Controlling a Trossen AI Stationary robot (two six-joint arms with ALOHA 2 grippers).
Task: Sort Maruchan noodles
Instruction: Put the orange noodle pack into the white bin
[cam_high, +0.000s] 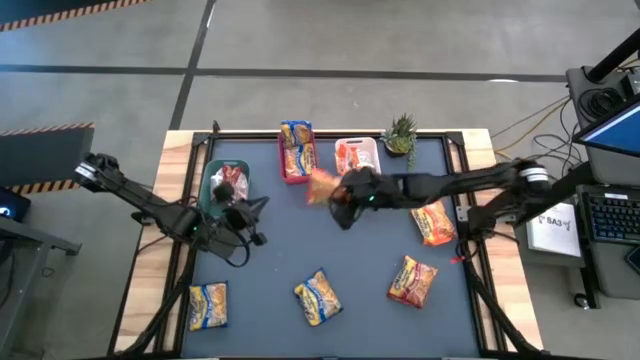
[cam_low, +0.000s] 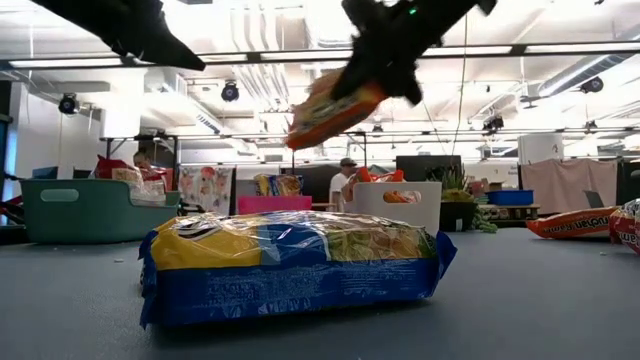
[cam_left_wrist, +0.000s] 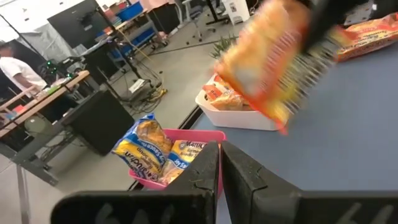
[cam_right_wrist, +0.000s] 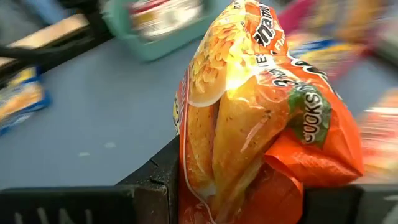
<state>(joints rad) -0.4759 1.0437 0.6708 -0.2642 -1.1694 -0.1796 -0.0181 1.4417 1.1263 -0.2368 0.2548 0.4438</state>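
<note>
My right gripper hangs over the middle of the table, shut on an orange noodle packet, which also shows in the low view. My left gripper is shut and empty, raised beside the green bin. A red bin holds yellow-and-blue packets. The white bin holds orange packets. Two yellow-and-blue packets lie flat near the front edge. A red-orange packet and an orange one lie flat at the right. My right gripper pinches the orange packet between its two fingers, across the packet's width near one end, where the plastic is crumpled in. The fingers slant down from the table's right side. The packet is lifted clear of the table and sticks out tilted beyond the fingers.
A small potted plant stands at the far edge beside the white bin. The three bins line the far side of the dark mat. Wooden table borders run along the left and right. People and desks show in the room beyond.
</note>
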